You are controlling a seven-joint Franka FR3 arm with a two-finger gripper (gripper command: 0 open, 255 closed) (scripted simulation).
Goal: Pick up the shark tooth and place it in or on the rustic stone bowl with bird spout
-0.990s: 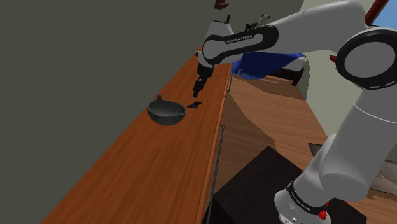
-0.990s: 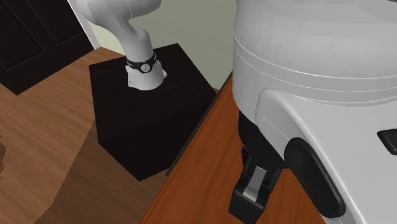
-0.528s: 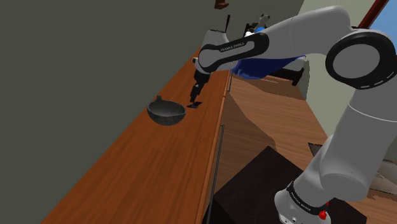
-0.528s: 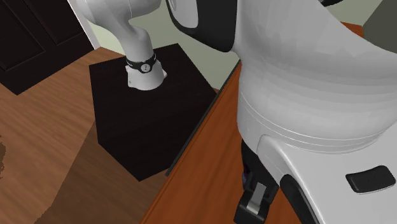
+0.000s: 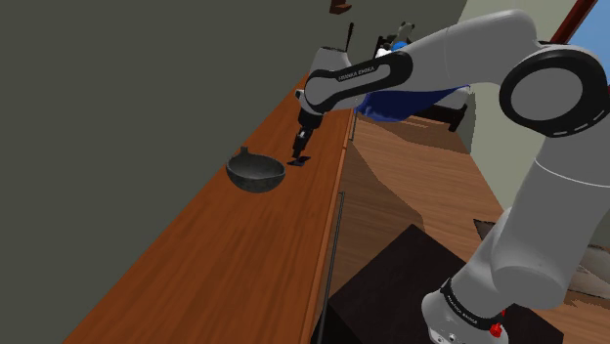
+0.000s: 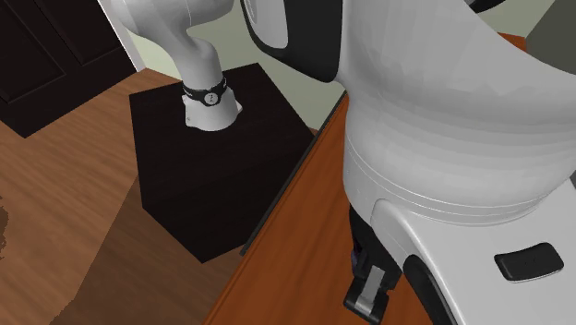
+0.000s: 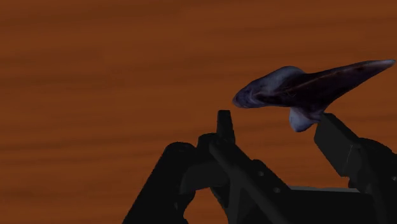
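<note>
Bowl (image 5: pixel 256 173) sits leftmost on the bench (image 5: pixel 196 264); just right of it lies the tooth (image 7: pixel 312 89), dark, small, likely hard, light and slick. Pincer (image 5: pixel 301 147) hangs over it, fingers (image 7: pixel 337 140) apart; I'd nip its thick blunt end.

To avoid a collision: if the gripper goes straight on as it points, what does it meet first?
Probably the shark tooth, lying just ahead of the open gripper; behind it is the wooden counter. Depth is unclear.

Reddish-brown wooden counter (image 5: pixel 220 259) bearing dark spouted bowl (image 5: pixel 256 174) and purplish shark tooth (image 7: pixel 308 89)
</note>
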